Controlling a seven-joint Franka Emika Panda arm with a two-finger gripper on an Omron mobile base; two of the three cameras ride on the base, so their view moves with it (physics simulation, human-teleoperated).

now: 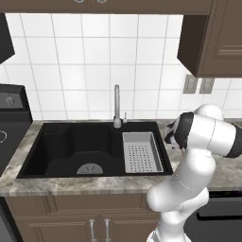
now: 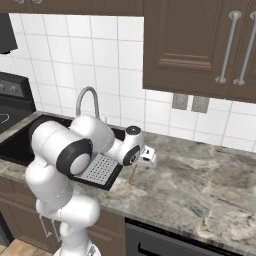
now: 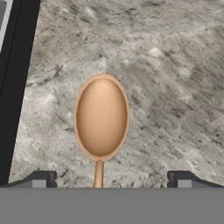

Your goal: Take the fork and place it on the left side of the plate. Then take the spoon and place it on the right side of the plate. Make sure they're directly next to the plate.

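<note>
The brown wooden spoon (image 3: 101, 116) lies on the stone counter (image 2: 200, 180) just right of the sink's edge. Its round bowl points away from the hand and its thin handle runs back between the finger tips. In the right base view the spoon (image 2: 131, 175) is a short brown stick below the hand. My gripper (image 3: 111, 181) hangs low over the handle, open, with both finger tips far apart and clear of the wood. From the right base view the gripper (image 2: 146, 161) is at the end of the bent arm. The fork and the plate are out of view.
A black sink (image 1: 90, 146) with a grey perforated tray (image 1: 141, 152) and a faucet (image 1: 116, 106) lies left of the spoon. A black stove (image 1: 12, 118) stands at the far left. Dark wall cabinets (image 2: 200, 45) hang overhead.
</note>
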